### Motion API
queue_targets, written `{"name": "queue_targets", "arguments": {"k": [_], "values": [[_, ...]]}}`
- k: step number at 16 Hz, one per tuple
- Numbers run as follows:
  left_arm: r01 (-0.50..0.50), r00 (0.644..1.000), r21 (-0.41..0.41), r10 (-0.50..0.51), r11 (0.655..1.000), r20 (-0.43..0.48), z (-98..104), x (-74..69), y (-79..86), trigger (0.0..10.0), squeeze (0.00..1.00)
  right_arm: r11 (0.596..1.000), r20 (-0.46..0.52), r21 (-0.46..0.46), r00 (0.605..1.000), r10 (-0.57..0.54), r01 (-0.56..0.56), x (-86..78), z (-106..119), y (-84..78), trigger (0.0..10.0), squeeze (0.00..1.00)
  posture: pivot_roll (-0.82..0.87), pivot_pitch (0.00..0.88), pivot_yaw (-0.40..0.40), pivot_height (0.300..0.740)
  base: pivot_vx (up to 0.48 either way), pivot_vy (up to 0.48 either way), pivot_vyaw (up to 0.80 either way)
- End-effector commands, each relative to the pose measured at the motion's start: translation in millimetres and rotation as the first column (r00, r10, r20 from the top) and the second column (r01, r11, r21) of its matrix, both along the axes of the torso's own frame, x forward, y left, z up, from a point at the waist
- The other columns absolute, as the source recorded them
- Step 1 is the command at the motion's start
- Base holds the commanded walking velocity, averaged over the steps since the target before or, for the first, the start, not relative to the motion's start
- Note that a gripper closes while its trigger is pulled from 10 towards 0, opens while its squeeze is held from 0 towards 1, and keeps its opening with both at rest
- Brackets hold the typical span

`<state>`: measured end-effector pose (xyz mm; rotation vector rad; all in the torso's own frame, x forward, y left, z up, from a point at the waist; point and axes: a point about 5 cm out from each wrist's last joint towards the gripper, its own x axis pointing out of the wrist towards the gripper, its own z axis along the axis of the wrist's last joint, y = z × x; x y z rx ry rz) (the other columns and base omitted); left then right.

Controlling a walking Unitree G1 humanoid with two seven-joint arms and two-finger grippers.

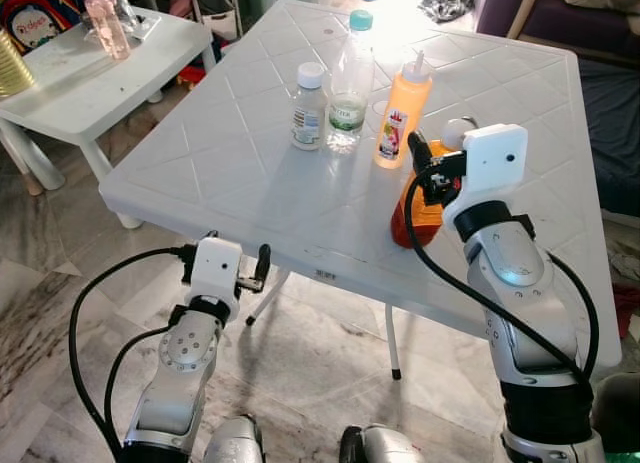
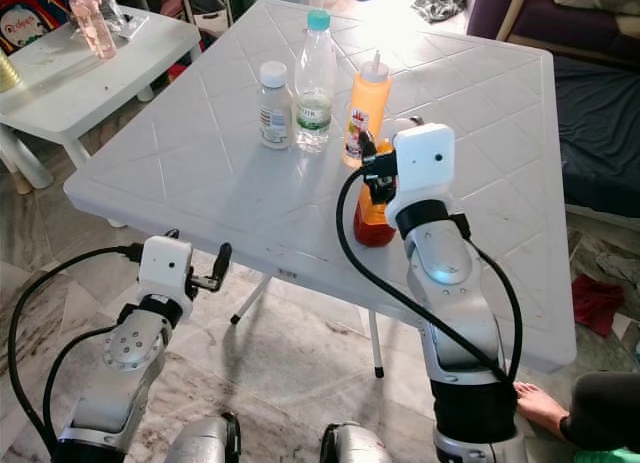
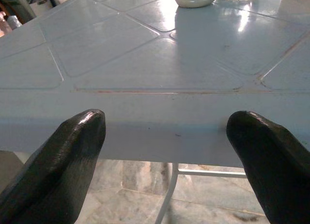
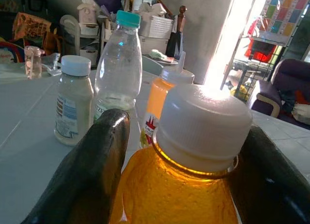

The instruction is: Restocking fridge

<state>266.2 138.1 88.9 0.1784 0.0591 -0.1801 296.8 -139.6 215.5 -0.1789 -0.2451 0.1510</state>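
Your right gripper (image 4: 179,185) has its jaws spread around the orange juice bottle (image 4: 184,185); close below the white cap (image 4: 201,125), then lift straight off the table (image 1: 250,173). The left gripper (image 3: 169,156) idles, jaws apart and empty.

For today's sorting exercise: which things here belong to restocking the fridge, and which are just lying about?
Belong to the job:
orange juice bottle, between the right tool's fingers
squeeze sauce bottle
water bottle
small white-capped bottle

Lying about:
pink spray bottle
red cloth

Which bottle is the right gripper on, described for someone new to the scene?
On the big white table, the right gripper flanks an orange juice bottle standing nearest the front edge. Its wide white cap and amber body distinguish it from the nozzle-topped sauce bottle behind it.
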Motion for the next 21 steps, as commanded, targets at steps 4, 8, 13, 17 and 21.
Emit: {"name": "queue_targets", "arguments": {"k": [4, 8, 13, 17, 21], "values": [[0.008, 1.0, 0.01, -0.008, 1.0, -0.002, -1, 1.4, -2.1, 10.0, 0.0, 1.0, -0.002, -0.013, 1.0, -0.002, 0.002, -3.8, -2, 0.8, 10.0, 0.04, 0.09, 0.133, -0.01, 0.74, 0.0, 0.0, 0.0], [0.009, 1.0, 0.01, -0.009, 1.0, -0.003, -1, 1.3, -2.2, 10.0, 0.0, 1.0, 0.033, -0.006, 0.999, 0.002, -0.002, -4.2, 8, 4.6, 10.0, 0.0, 0.09, 0.133, -0.011, 0.74, 0.0, 0.0, 0.0], [0.016, 1.0, 0.008, -0.016, 1.0, -0.006, -2, 0.8, -3.1, 10.0, 0.0, 1.0, 0.073, -0.007, 0.997, 0.014, -0.013, -14.2, 16, 11.1, 10.0, 0.0, 0.08, 0.138, -0.008, 0.74, 0.0, 0.0, 0.0], [0.026, 1.0, 0.009, -0.025, 1.0, -0.012, -3, 0.7, -5.2, 10.0, 0.0, 1.0, 0.052, -0.002, 0.999, 0.002, -0.002, -15.5, 13, 9.8, 10.0, 0.0, 0.08, 0.141, -0.007, 0.74, 0.0, 0.0, 0.0], [0.026, 1.0, 0.008, -0.026, 1.0, -0.017, -5, -0.9, -4.9, 10.0, 0.0, 0.999, 0.009, 0.005, 0.999, -0.05, 0.05, -11.8, 6, 1.2, 10.0, 0.0, 0.08, 0.145, -0.007, 0.74, 0.0, 0.0, 0.0]]}}
